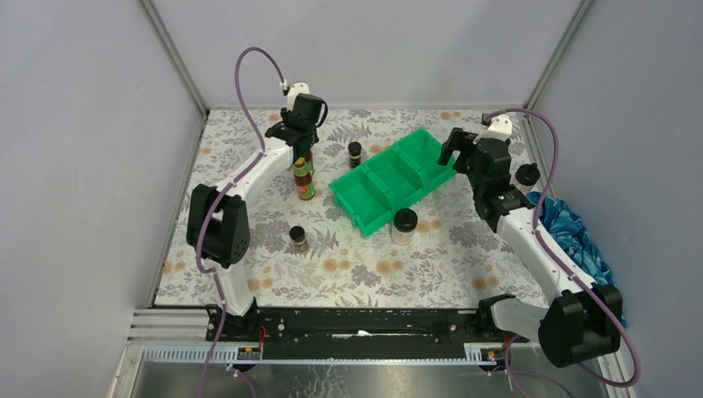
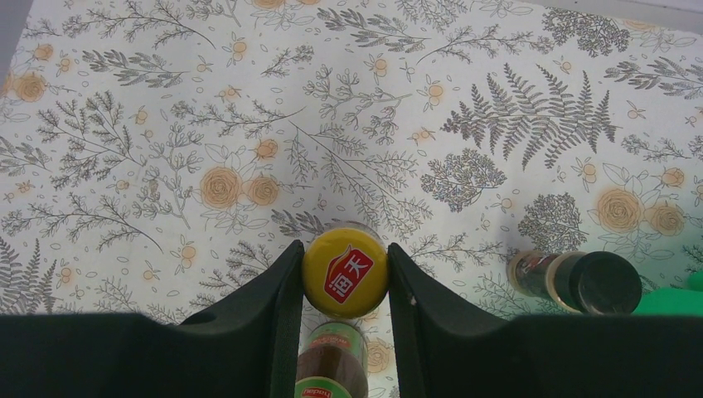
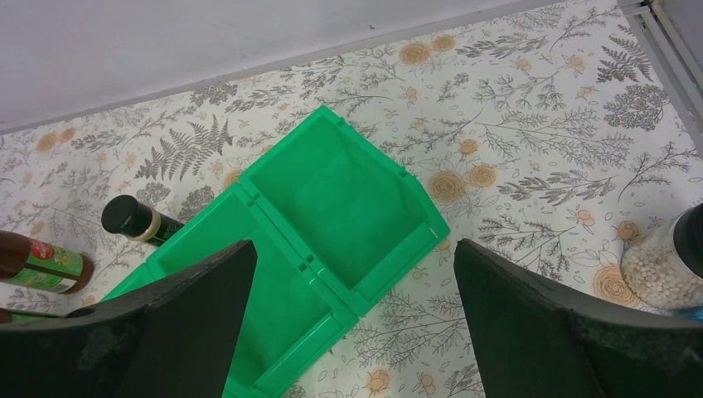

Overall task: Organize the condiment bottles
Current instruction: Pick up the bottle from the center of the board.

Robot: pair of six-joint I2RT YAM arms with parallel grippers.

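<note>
Left wrist view: left gripper (image 2: 342, 249) clamped on yellow-capped brown bottle (image 2: 344, 278); right wrist view: right gripper (image 3: 352, 249) spread wide above green divided bin (image 3: 332, 191).

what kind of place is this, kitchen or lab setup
Probably a robot test cell, not a kitchen: plain grey panels in metal framing enclose the table, with left arm and right arm bolted to a rail.

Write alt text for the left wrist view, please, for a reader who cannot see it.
The left hand grips a yellow-capped bottle from above, over a floral tablecloth. A black-capped jar stands to the right, beside the edge of a green bin.
</note>
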